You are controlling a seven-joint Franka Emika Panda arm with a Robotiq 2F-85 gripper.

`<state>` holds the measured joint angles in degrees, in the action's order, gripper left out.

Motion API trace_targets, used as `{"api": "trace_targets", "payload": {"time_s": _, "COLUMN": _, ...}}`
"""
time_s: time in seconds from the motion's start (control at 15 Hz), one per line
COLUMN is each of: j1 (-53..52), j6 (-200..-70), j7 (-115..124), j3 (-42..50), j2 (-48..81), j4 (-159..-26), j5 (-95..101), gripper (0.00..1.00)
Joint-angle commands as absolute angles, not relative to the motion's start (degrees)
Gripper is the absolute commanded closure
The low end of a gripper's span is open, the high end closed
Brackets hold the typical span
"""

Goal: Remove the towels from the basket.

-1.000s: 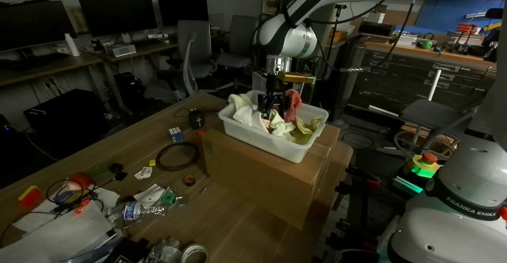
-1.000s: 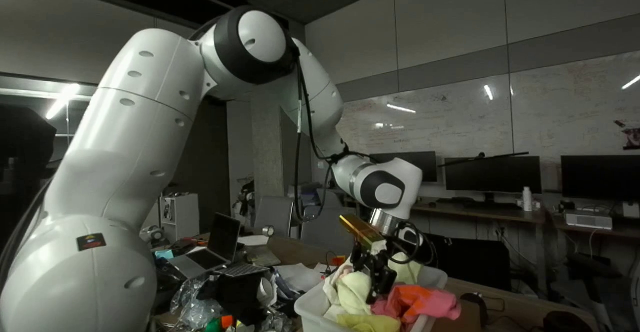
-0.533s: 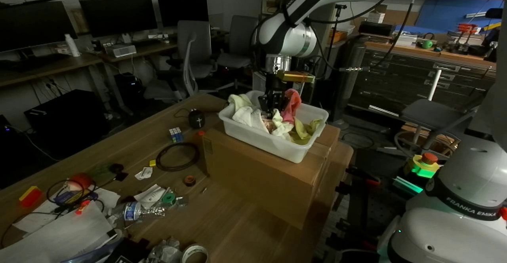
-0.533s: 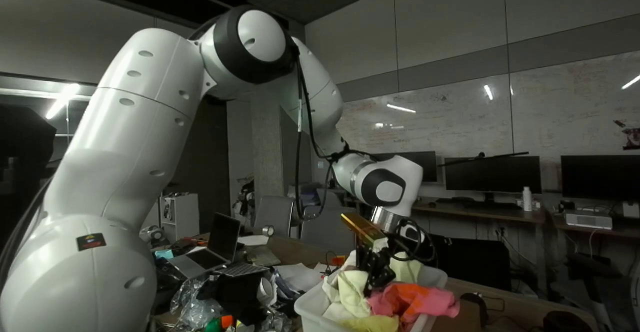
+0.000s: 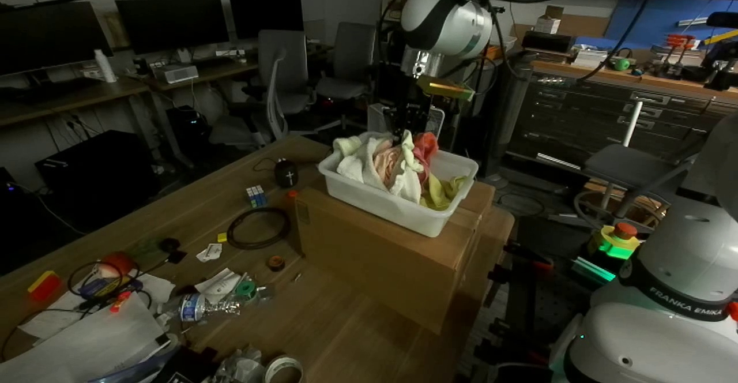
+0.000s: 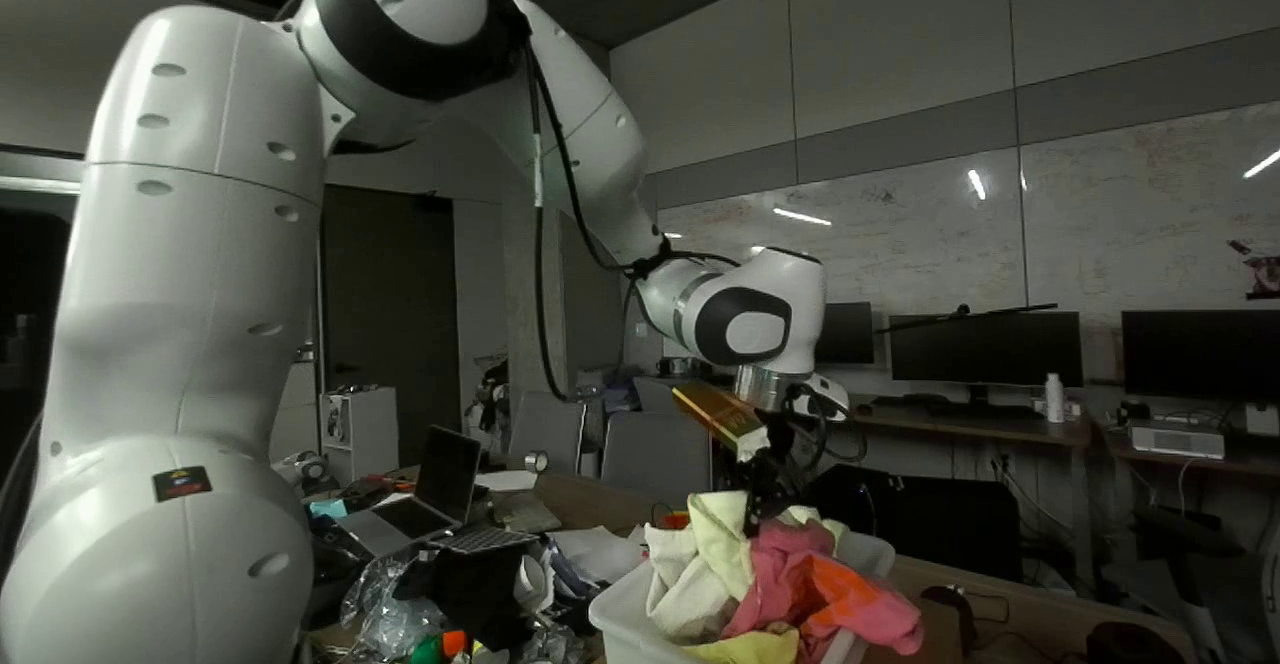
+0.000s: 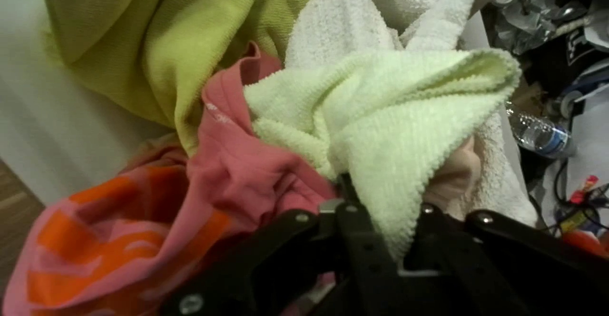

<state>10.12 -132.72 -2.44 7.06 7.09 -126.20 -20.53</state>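
Note:
The basket is a white plastic tub (image 5: 377,199) heaped with towels. My gripper (image 5: 403,131) is just above the heap, shut on the pale yellow-green towel (image 7: 404,111), whose corner pokes up between the fingers in the wrist view. That towel (image 6: 722,544) is drawn up into a peak under the gripper (image 6: 758,524), its lower part still among the others. A pink and orange towel (image 7: 238,168) lies against it and hangs over the rim. Around it are a white towel (image 7: 340,25), a peach one (image 7: 454,171) and a darker yellow one (image 7: 190,54). The fingertips are mostly hidden by cloth.
The tub sits on a cardboard box (image 5: 380,267) on a wooden table (image 5: 323,325). Cable coil (image 5: 258,228), puzzle cube (image 5: 256,196), black speaker (image 5: 286,173), and a bottle (image 5: 199,307) amid papers lie on the table. A laptop (image 6: 440,484) stands behind the clutter.
The gripper has gone from open, down among the towels, to shut and raised. The pale yellow-green towel has been pulled up with it, and the peach and pink towels are lifted somewhat.

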Motion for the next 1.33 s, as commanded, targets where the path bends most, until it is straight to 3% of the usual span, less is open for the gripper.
{"api": "trace_targets", "payload": {"time_s": 0.0, "j1": 9.6, "j6": -137.7, "j7": -0.7, "j3": 7.6, "j2": -4.3, "j4": -133.9, "j5": -20.0, "gripper": 0.95}}
{"api": "trace_targets", "payload": {"time_s": 1.27, "j1": 2.2, "j6": -152.3, "j7": 15.0, "j3": 4.3, "j2": -30.6, "j4": -139.3, "j5": -29.8, "gripper": 0.96}}
